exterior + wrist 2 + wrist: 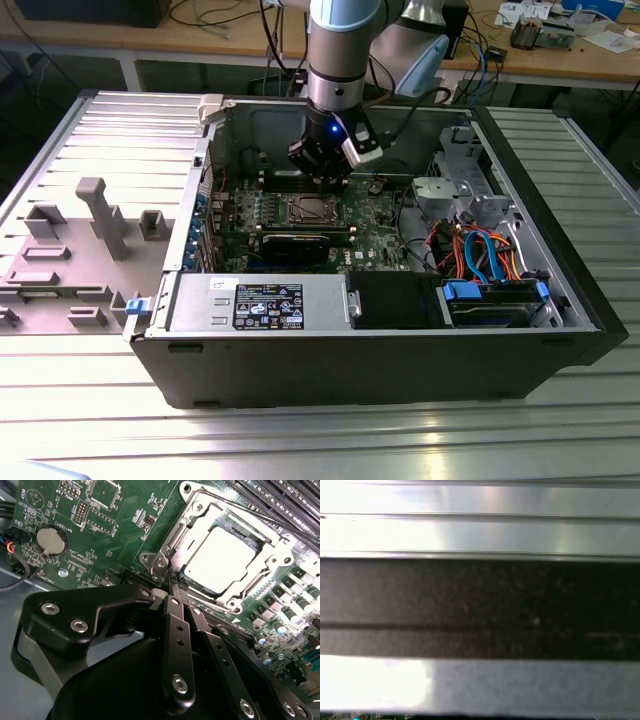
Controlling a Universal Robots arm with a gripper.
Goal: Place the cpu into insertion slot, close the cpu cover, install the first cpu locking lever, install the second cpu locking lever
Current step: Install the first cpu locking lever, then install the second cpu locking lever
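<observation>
One pair of fingers, pressed together, is seen at the corner of the cpu cover, which is closed over the cpu lying at two o'clock from the tips in the second wrist view.

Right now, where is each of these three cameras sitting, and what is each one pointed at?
Exterior view: off the arm, above the open computer case, looking down; the arm and its hand show over the motherboard.
Second wrist view: on the arm, looking along the shut black hand at the cpu under the cpu cover.
First wrist view: on the arm, facing ribbed metal and a dark band.
Shared: the exterior and second wrist views both show the hand and the green motherboard.
</observation>
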